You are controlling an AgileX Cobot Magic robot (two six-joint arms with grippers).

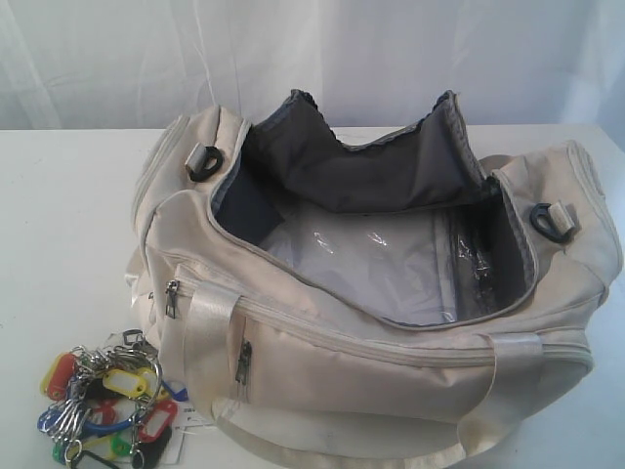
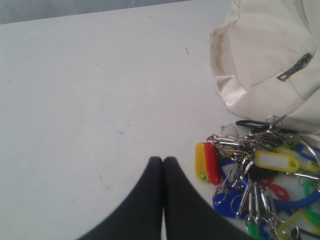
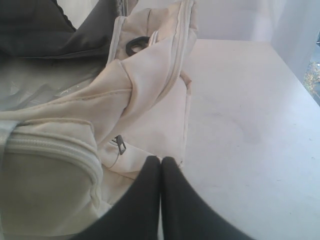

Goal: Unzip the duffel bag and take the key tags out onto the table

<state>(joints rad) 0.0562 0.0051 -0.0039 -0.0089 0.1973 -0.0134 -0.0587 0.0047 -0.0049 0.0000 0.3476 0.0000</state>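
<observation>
The cream duffel bag [image 1: 391,362] lies on the white table [image 1: 68,225] with its main zipper open, showing grey lining and clear plastic inside. The bunch of coloured key tags [image 1: 103,405] rests on the table by the bag's front left corner. In the left wrist view the key tags [image 2: 260,185] lie just beside my left gripper [image 2: 163,160], which is shut with nothing in it, over bare table. My right gripper [image 3: 161,160] is shut and empty, hanging by the duffel bag's [image 3: 150,110] end. Neither arm shows in the exterior view.
A black strap clip [image 1: 553,221] sits on the bag's right end and another clip [image 1: 205,162] on the left end. A pale webbing handle [image 1: 210,322] drapes over the front. White curtain hangs behind the table. The table edge [image 3: 295,80] runs close on the right.
</observation>
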